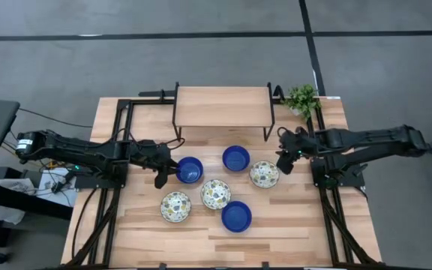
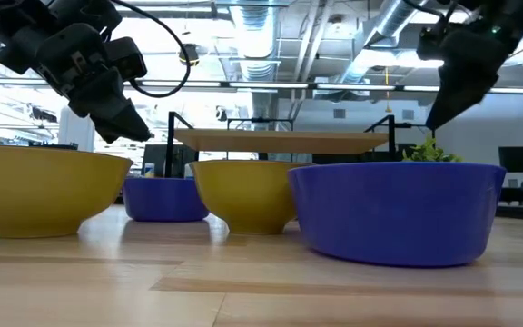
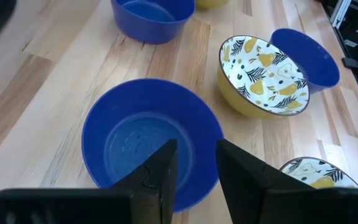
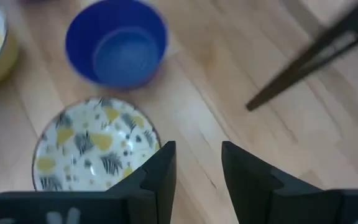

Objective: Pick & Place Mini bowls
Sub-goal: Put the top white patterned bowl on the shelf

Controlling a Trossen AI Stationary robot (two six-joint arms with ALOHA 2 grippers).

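Glossy blue bowl point(image 3: 151, 140) under left pincer point(image 3: 194, 177), fingers apart; right pincer point(image 4: 197, 171) apart.

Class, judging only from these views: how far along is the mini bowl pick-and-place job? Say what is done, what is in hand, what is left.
Done: nothing visibly; all six mini bowls sit on the table, and the raised shelf is bare. In hand: nothing held; the left gripper, open, hovers beside a blue bowl, and the right gripper, open, beside a patterned bowl. Left: every bowl's pick and placement.
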